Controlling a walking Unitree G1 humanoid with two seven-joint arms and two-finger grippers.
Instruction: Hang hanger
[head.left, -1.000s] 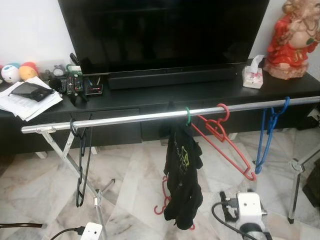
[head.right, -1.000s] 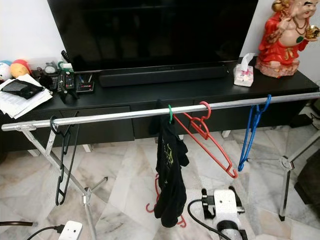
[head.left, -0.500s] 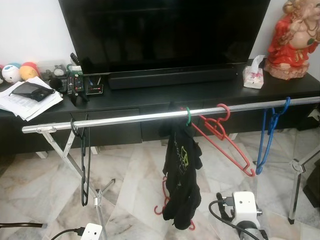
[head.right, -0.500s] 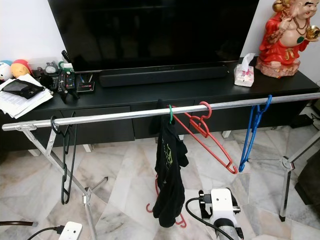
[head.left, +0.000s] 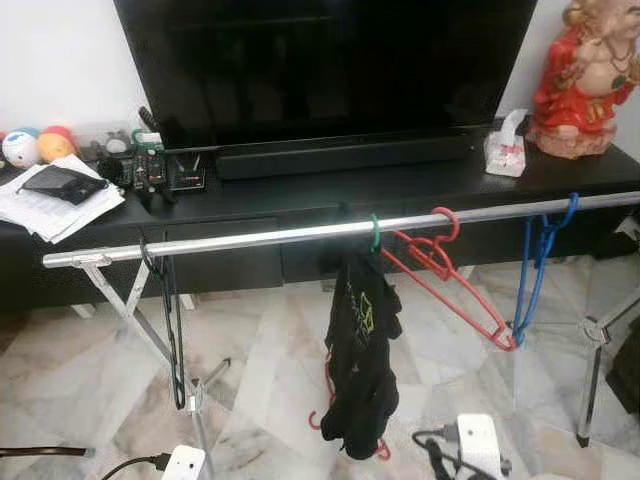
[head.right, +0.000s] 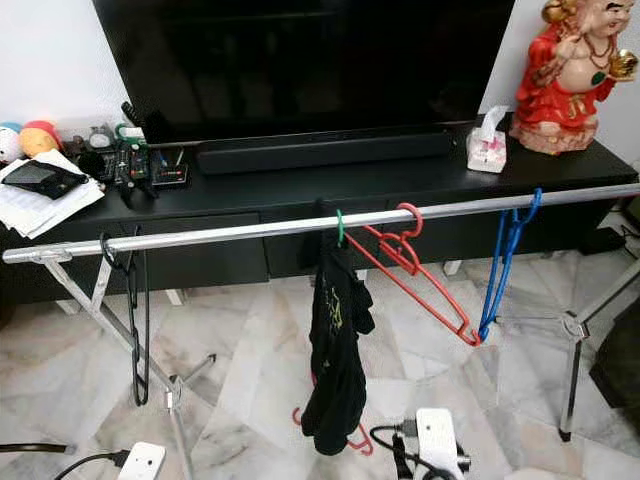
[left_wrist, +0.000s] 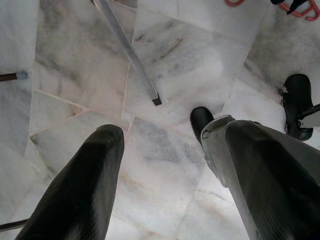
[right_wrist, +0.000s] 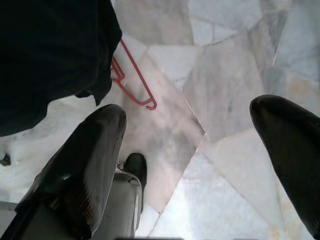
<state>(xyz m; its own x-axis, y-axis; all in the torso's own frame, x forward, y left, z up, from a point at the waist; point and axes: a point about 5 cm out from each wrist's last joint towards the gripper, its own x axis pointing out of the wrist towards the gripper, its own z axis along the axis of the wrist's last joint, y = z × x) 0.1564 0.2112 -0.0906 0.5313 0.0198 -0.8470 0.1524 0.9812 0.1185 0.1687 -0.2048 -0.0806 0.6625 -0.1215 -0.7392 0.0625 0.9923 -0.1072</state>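
- Your left gripper (left_wrist: 165, 175) hangs low over the marble floor (left_wrist: 175, 75). Its two black fingers (left_wrist: 80, 185) are spread wide with nothing between them.
- Your right gripper (right_wrist: 200, 165) is low too, fingers (right_wrist: 90, 165) wide apart and empty. Just past it you can see the bottom of a black shirt (right_wrist: 50, 55).
- A red hanger (right_wrist: 134, 80) lies on the floor under that shirt. From the head camera it peeks out below the cloth (head.right: 300, 415). I think this is the one you have to hang.
- To pick it up well, bend down and bring the right gripper to the bare red wire, clear of the shirt. Close on the wire only, so you do not pinch the cloth.
- Lift it slowly. The shirt hangs right over it and could catch.
- Higher up is the silver rail (head.left: 250, 240). The shirt (head.left: 360, 360) hangs there from a green hook (head.left: 375, 232).
- Another red hanger (head.left: 445, 275) hangs just beside the shirt. A blue hanger (head.left: 535, 270) is further to the right, and a black hanger (head.left: 168, 320) is near the left end.
- The long bare part of the rail between the black hanger and the shirt looks like the best spot. Tip the hook over the rail, then let go.
- Behind the rail are the black TV stand (head.left: 400, 190) and the TV (head.left: 320, 60). Keep the hanger away from them.
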